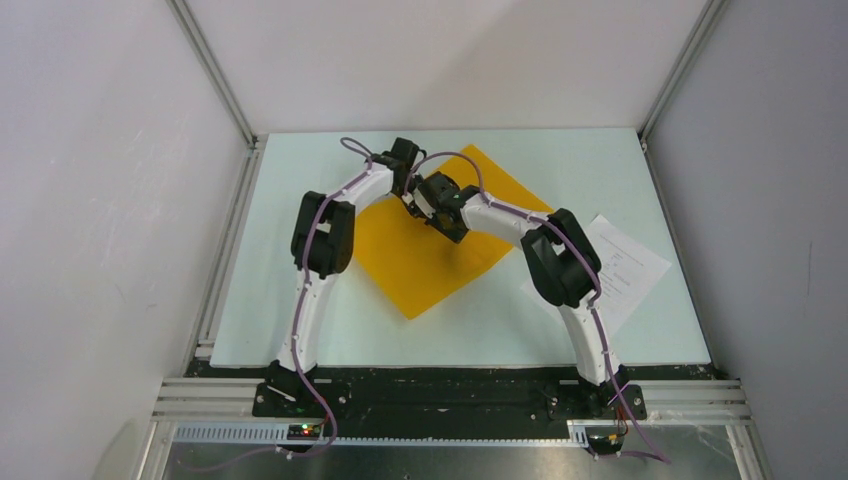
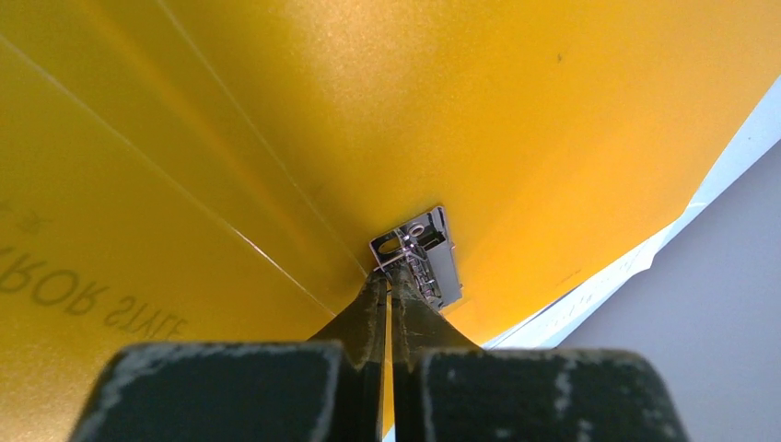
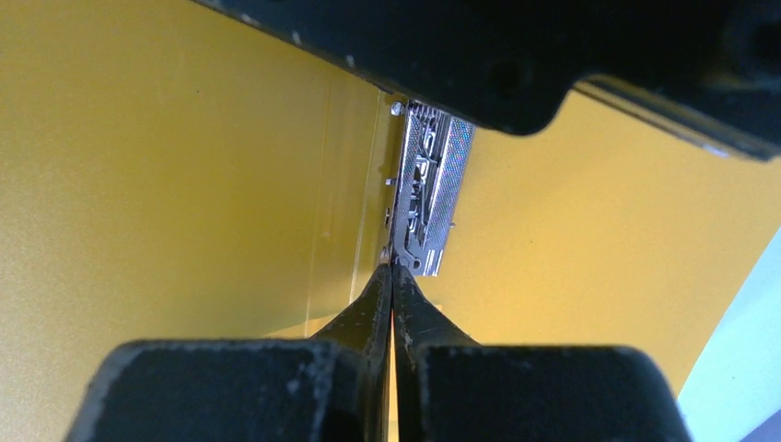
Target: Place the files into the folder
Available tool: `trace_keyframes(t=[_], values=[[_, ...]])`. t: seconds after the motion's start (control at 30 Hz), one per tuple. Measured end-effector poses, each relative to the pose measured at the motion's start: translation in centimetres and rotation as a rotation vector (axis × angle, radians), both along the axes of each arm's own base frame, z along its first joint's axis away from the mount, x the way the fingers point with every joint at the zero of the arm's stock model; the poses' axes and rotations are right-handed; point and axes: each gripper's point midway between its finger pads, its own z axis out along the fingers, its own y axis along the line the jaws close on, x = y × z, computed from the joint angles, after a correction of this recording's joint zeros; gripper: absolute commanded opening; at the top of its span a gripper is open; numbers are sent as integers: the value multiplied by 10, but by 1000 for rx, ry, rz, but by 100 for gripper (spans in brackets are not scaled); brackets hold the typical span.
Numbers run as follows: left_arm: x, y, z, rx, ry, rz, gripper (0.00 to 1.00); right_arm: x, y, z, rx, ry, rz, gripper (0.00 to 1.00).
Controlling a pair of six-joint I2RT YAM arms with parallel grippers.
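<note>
Black fingers [image 2: 368, 318] of the left hand [image 2: 389, 276] fill the bottom of its wrist view. They are clenched flat against each other, with only a thin sliver of yellow in the seam; whether card is nipped there I cannot tell. Their tips sit right at a small metal clip [image 2: 425, 250] fixed inside the folder [image 2: 553, 110], where two yellow panels meet along creased lines. Upside-down grey lettering [image 2: 101, 308] shows on the left panel. Past the folder's right edge a strip of pale worktop [image 2: 751, 129] shows.

The right hand [image 3: 393, 269] looks much the same in its own view. Its fingers are pressed tight together with a hairline of orange between them, and the tips touch the lower end of the clip. Yellow card lies on both sides. Again I cannot tell if it grips the card.

From above, the folder lies turned like a diamond in the middle of the worktop. Both hands meet over its middle part, close together. The files [image 1: 632, 262] lie on the worktop to the right of the folder, outside it. They are partly hidden under the right arm [image 1: 555, 262].
</note>
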Motion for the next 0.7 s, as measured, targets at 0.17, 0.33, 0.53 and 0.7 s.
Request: trace_keyframes(t=[0.17,0.33,0.53,0.7], values=[[-2,0,-2,8,7,-5,0,5,-5,3,-25,12,38,1],[-1,-1,-2,28,-6,9,0,11,-14,2,-59,-13,121,0],[5,-4,-1,46,-39,27,0,32,-23,21,-82,-97,177,16],[1,-1,1,81,-60,-1,20,96,-32,123,51,-304,38,34]])
